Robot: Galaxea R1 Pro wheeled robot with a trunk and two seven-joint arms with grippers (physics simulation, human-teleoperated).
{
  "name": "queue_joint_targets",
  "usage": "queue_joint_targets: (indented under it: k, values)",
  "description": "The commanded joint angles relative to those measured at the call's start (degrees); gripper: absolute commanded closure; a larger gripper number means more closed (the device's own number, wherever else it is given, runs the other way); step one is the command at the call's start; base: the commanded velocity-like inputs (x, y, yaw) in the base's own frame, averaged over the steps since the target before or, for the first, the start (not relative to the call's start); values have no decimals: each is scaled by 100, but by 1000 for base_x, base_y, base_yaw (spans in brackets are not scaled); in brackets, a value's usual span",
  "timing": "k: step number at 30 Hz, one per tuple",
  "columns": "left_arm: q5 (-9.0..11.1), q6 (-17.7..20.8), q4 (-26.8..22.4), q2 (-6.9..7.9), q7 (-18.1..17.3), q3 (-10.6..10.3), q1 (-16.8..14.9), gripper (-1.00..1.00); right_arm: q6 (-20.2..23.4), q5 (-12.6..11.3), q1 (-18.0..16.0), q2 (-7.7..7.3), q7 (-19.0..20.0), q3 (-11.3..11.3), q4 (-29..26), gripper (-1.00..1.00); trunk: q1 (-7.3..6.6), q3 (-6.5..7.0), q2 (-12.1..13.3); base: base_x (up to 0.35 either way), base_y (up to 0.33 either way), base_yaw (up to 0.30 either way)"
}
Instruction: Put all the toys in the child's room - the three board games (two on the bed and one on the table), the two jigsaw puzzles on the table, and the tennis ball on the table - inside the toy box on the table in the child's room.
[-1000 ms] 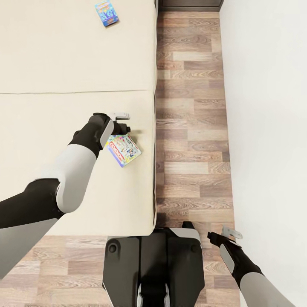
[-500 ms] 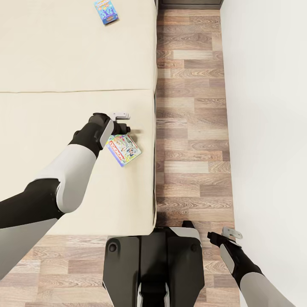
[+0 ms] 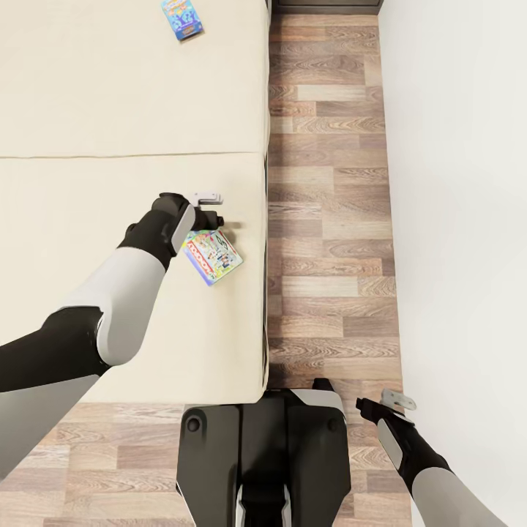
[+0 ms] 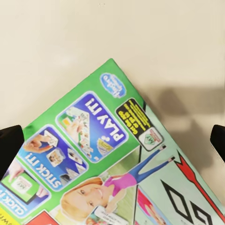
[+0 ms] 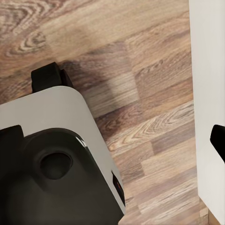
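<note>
Head view: the left gripper point(image 3: 211, 210) is positioned over the near half of the bed point(image 3: 88, 102), directly above the upper corner of a board game point(image 3: 212, 255) that lies flat close to the bed's right edge. One pale finger point(image 3: 207, 197) is visible beyond the wrist; the jaws stand spread, with the box below them and not yet pinched. This placement suits a descent onto the box's edge (a flat box offers little else to grip). A second board game point(image 3: 181, 19) lies well apart at the far end of the bed. The right gripper point(image 3: 391, 402) hangs low beside the robot base point(image 3: 256, 454), over the wood floor point(image 3: 329, 219) near the white wall point(image 3: 461, 183), judged parked clear of the working arm.

Left wrist view: the board game point(image 4: 108, 173) lies tilted across the frame on the cream bed surface point(image 4: 70, 42). Both dark fingertips point(image 4: 9, 145) sit at opposite frame edges, confirming a wide opening.

Right wrist view: the fingertips point(image 5: 9, 136) are again at opposite edges (jaws apart, nothing between them), above the base and floor.
</note>
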Motion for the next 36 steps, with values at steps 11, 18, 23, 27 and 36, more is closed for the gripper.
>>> queue_joint_targets:
  k: [11,18,23,27,36]
  values:
    - [-62,181,-361,-9,-10,47,-184,-100,26,-60,1,-1,-24,9,-5,-100,4,-48,-9,0,0,0]
    - [-60,290,-399,-15,-9,48,-286,-100,26,-60,2,-1,-24,9,4,-100,4,-86,-9,0,0,0]
    - [-65,302,-405,-17,-3,41,-301,-100,26,-60,1,-1,-24,9,5,-100,4,-118,-9,0,0,0]
    - [-67,304,-406,-12,-7,38,-305,-100,26,-60,1,-1,-24,9,12,-100,4,-151,-9,0,0,0]
    - [-68,305,-407,-9,-9,29,-306,-100,26,-60,1,-1,-24,9,93,-100,4,-231,-9,0,0,0]
